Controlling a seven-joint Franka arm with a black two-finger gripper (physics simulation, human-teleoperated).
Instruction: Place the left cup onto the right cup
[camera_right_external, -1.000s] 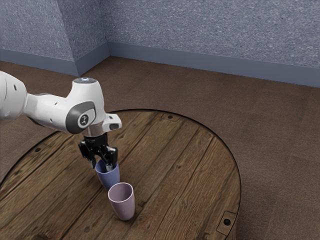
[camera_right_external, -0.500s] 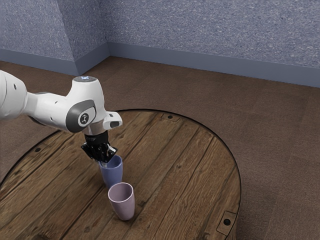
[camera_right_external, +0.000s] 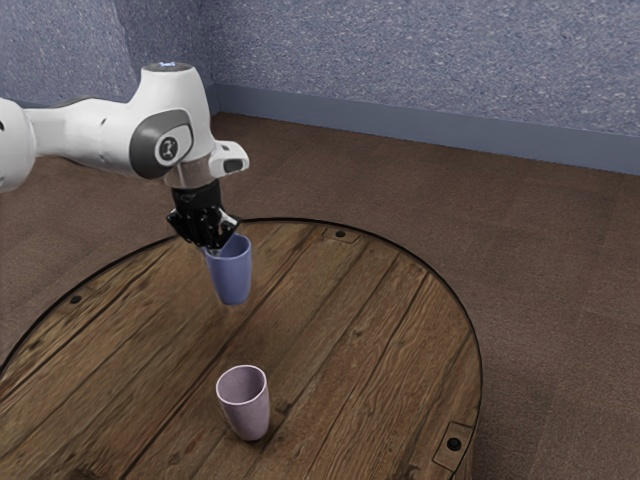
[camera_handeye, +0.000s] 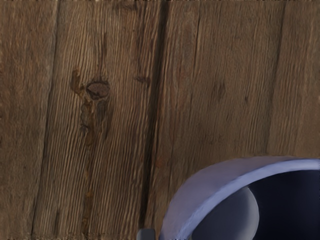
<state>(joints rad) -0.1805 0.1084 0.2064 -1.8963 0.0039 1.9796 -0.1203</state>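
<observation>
grip: gripper (camera_right_external: 212, 232) is clamped on the rim of the blue cup (camera_right_external: 231, 270), which looks like one finger inside and one outside

where the blue cup is: up in the air, clear of the round wooden table (camera_right_external: 400, 330), mouth up, maybe leaning a touch

where the pink cup is: standing upright on the planks near the table's near edge, well apart from the blue one (camera_right_external: 243, 400)

risk 1: that's a rim pinch, so I reckon the cup could swing or slip out if the arm moves fast

risk 2: if it comes down off-centre, the blue base catches the pink rim and tips it over, and it's close enough to the edge to roll off

risk 3: letting go too high means it probably bounces out instead of nesting

what's in the blue cup: nothing, wrist view looks right into it (camera_handeye: 215, 195) and it's a bare dark inside

what's in the pink cup: looks empty from here too
</observation>
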